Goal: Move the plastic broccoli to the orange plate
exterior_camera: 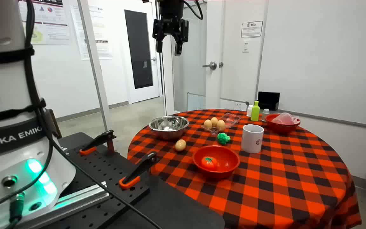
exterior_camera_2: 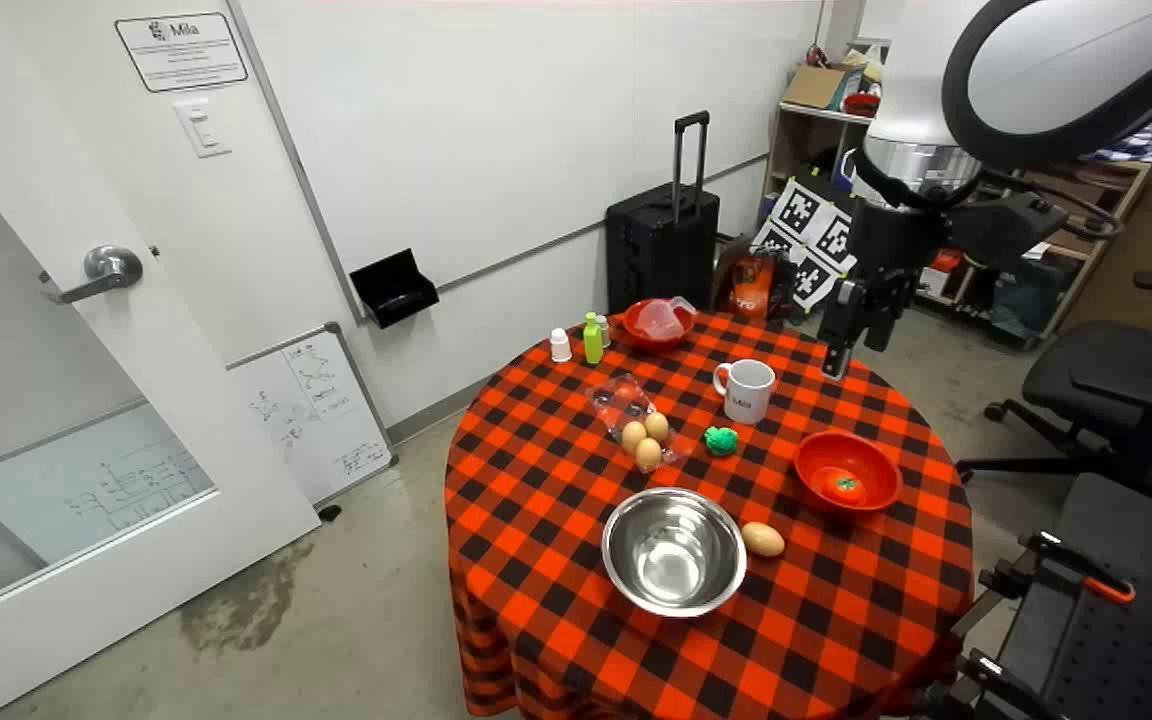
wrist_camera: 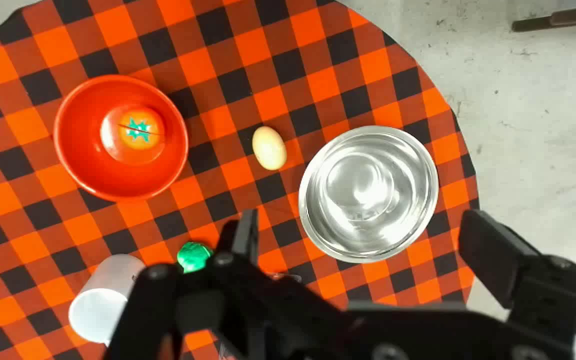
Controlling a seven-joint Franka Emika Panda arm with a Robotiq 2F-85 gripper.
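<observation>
Clamps (exterior_camera: 140, 167) with orange ends sit on the perforated black board (exterior_camera: 106, 165), down and left of the jaws in an exterior view. Then comes the gripper (exterior_camera: 169, 51), hanging well above the checked cloth (exterior_camera: 281, 178), its jaws spread wide and holding nothing. Straight beneath them there stands the steel bowl (exterior_camera: 164, 135); in the wrist view it shows framed between the fingers (wrist_camera: 246, 235). A loose egg (exterior_camera: 180, 145) rests just beside this bowl, below the jaws and slightly right. Farther right and lower is the orange plate (exterior_camera: 227, 159), a deep round dish, with a toy tomato (exterior_camera: 209, 163) taking up part of its floor. Beyond it, also down and right of the jaws, three eggs (exterior_camera: 214, 121) sit in a clear carton (exterior_camera: 232, 118). The plastic broccoli (exterior_camera: 223, 138) lies on the cloth between carton and plate, below and right of the jaws; in the wrist view it shows outside them, partly covered by a finger. Close by on its right the white mug (exterior_camera: 251, 138) stands upright, crowding that side. Farthest right of the jaws are a light-green bottle (exterior_camera: 255, 113) between two small pale pieces (exterior_camera: 265, 115), and a red bowl (exterior_camera: 280, 128) holding a translucent piece (exterior_camera: 284, 118).
</observation>
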